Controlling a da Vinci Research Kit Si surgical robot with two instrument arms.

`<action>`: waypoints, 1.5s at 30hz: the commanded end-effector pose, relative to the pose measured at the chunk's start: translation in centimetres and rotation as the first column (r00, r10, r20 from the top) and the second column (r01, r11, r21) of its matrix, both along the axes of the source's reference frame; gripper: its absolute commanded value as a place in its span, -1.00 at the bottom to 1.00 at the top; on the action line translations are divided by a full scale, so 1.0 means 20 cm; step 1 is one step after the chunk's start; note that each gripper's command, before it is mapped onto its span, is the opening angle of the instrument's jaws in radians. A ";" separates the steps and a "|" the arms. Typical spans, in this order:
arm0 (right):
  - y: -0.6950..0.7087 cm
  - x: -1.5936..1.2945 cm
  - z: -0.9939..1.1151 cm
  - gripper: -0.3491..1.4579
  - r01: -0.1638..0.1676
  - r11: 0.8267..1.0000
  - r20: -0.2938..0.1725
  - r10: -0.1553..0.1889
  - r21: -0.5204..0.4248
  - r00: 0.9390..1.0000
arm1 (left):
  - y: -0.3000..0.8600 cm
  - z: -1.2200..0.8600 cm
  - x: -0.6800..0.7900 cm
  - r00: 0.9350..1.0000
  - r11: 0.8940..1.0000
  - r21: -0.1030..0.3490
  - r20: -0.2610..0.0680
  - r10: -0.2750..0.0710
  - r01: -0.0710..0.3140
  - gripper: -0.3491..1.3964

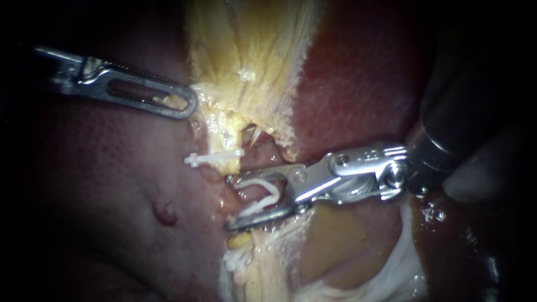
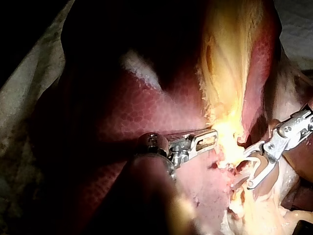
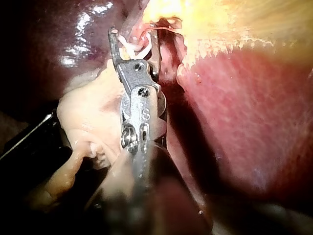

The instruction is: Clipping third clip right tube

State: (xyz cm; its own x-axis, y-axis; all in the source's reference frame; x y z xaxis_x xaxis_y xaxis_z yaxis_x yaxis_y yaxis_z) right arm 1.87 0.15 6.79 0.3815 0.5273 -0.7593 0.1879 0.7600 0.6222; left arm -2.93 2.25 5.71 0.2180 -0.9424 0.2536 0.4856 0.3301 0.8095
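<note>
Right instrument: claw spread, both halves holding an open clip astride the tube, at 5 o'clock of the seated clip. Advise closing only once both legs clear the tube squarely. Left instrument, at 11 o'clock: claw clamped on yellow tissue, which it should hold taut.

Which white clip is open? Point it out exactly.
The loaded clip, held in the jaws of the right instrument: its legs curve apart. The closed clip above it in the endoscope view lies straight, legs together.
</note>
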 end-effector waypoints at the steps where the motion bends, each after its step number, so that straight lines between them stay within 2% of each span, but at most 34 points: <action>1: 0.000 0.000 0.000 -0.07 0.000 1.000 0.000 0.000 0.000 1.000 | 0.000 0.000 0.000 1.000 1.000 0.000 0.000 0.000 0.000 -1.00; 20: 0.002 -0.013 0.001 -0.07 -0.003 1.000 0.002 0.003 0.003 1.000 | 0.000 -0.001 0.001 1.000 1.000 -0.001 -0.001 -0.001 0.001 -1.00; 29: 0.007 -0.022 0.002 -0.07 -0.012 1.000 0.008 0.011 0.015 1.000 | 0.000 -0.001 0.002 1.000 1.000 0.000 -0.001 -0.001 0.001 -1.00; 45: 0.012 -0.020 0.010 -0.07 -0.036 0.998 0.003 0.036 0.055 0.999 | 0.000 -0.001 0.001 1.000 1.000 0.000 -0.001 -0.001 0.001 -1.00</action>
State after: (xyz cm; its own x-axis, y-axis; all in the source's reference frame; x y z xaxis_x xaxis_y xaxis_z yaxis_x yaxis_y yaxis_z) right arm 1.47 0.39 7.00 0.3613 0.5867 -0.7247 0.1576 0.7277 0.6676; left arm -2.90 2.25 5.68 0.2171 -0.9427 0.2535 0.4865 0.3296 0.8091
